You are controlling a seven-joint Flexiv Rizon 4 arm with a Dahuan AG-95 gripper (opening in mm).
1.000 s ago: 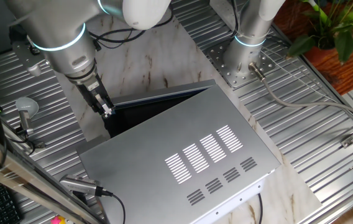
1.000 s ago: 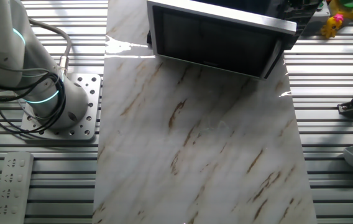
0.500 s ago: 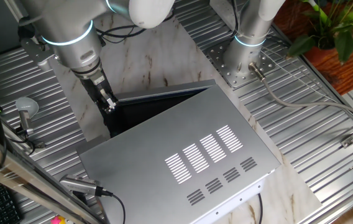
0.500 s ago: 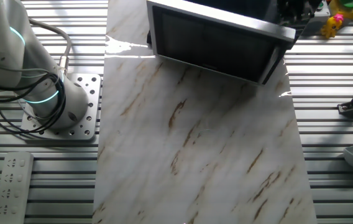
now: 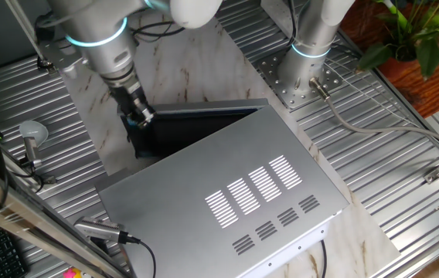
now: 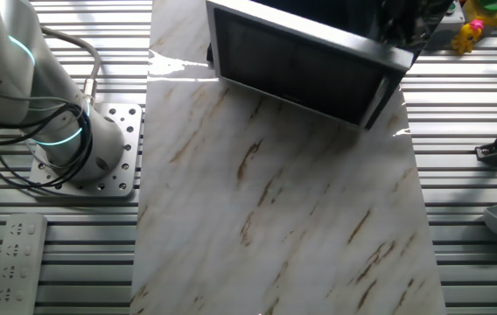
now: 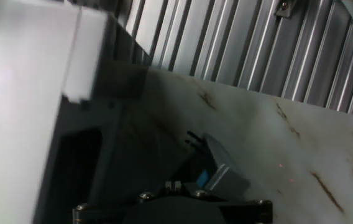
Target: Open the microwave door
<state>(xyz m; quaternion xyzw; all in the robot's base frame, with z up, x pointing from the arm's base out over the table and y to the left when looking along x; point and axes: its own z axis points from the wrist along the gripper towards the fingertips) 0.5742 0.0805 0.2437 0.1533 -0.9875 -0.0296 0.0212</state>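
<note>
The microwave (image 5: 235, 197) sits on the bench (image 6: 283, 219). Its door (image 6: 297, 66) stands ajar, with the fingers (image 5: 141, 116) at its free edge; they are shut. Bare bench lies beyond.

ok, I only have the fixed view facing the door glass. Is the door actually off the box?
Observer: Yes. In the fixed view from above, the microwave door stands at an angle to the microwave, with a dark wedge-shaped gap between them.
Operator: Where's the gripper?
Observer: The gripper is at the door's free end, opposite the hinge side. Its fingers are shut.
</note>
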